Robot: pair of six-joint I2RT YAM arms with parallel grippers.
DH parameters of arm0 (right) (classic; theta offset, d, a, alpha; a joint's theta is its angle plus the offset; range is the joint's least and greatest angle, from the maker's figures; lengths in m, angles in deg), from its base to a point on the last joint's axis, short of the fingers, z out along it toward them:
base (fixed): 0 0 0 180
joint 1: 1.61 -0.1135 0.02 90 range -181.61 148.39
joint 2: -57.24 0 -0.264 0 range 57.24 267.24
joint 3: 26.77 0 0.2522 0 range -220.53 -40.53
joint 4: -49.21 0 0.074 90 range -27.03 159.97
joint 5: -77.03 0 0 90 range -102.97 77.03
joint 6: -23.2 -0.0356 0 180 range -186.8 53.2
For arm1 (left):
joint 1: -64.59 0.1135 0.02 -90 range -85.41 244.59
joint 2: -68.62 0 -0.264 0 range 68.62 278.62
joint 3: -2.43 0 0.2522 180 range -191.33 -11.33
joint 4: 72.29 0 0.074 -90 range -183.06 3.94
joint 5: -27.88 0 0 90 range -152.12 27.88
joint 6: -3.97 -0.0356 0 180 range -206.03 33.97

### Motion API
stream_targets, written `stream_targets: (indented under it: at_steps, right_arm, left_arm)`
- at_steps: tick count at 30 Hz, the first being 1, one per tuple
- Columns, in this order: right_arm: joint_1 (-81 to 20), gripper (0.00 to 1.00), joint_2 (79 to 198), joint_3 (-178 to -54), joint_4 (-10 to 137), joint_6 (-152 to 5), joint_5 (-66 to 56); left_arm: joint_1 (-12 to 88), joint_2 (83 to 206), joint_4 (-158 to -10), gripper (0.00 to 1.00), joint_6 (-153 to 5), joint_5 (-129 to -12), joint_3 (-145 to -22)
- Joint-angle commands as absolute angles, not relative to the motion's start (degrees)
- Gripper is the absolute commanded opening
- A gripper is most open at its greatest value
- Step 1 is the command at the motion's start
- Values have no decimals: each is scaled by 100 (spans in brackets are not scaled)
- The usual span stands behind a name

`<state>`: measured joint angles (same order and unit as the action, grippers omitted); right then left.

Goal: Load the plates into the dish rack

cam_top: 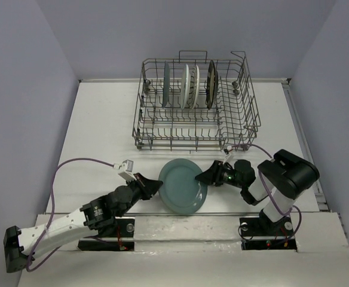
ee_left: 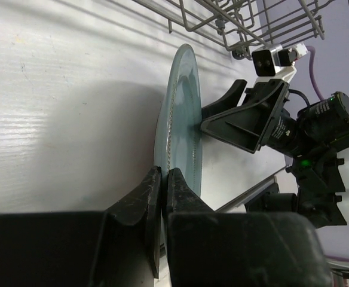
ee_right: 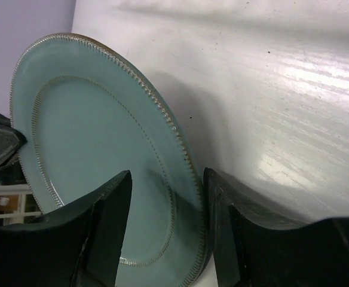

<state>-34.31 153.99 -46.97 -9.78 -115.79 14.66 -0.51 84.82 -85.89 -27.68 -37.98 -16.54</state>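
Observation:
The teal-grey plate (cam_top: pixel 183 186) is near the table's front edge, its rim raised off the table with a shadow under it. My left gripper (cam_top: pixel 156 185) is shut on the plate's left rim; in the left wrist view the fingertips (ee_left: pixel 152 179) pinch the plate (ee_left: pixel 180 119) edge-on. My right gripper (cam_top: pixel 207 176) is open, its two fingers straddling the right rim of the plate (ee_right: pixel 85 137) without closing on it (ee_right: pixel 165 185). The dish rack (cam_top: pixel 240 113) stands behind, with several plates upright in it, among them a bluish one (cam_top: pixel 166 84), a white one (cam_top: pixel 186 85) and a dark one (cam_top: pixel 211 84).
The rack's front wire wall (cam_top: pixel 180 143) is just beyond the plate. A purple cable (cam_top: pixel 85 161) trails over the table from the left arm. The right arm's bulk (cam_top: pixel 288 176) sits at the right, near the rack's front right corner (ee_left: pixel 246 24).

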Motion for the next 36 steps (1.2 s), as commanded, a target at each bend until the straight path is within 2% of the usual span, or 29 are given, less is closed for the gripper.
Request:
stream_targets:
  at_steps: [1, 7, 15, 18, 24, 26, 29, 36]
  right_arm:
    - [-3694, 55, 16084, -4440, -3497, -12172, 2340]
    - [-4256, 47, 15885, -4554, -3538, -12042, 2657]
    - [-4379, 43, 14550, -4537, -3451, -12033, 2930]
    - [-4493, 43, 13927, -4572, -2670, -11797, 2895]
    - [-4546, 45, 11319, -4905, 229, -10875, 2298]
    - [-4546, 47, 10964, -5002, 1100, -10602, 2166]
    - [-4546, 49, 10778, -5003, 1375, -10565, 2218]
    - [-4546, 46, 10576, -5011, 883, -10969, 2113]
  left_arm:
    - [-1, 8724, -8008, 6, -2828, -3786, -1985]
    - [61, 9076, -7850, 6, -2899, -3830, -1985]
    - [79, 9463, -7832, 6, -2925, -3839, -1986]
    - [87, 9419, -7753, 6, -2899, -3891, -1942]
    - [87, 9244, -7727, 6, -2811, -4049, -1854]
    - [87, 9182, -7500, 6, -2811, -4119, -1792]
    - [87, 9147, -7183, 6, -2828, -4242, -1687]
    - [87, 9375, -6796, 6, -3013, -4410, -1766]
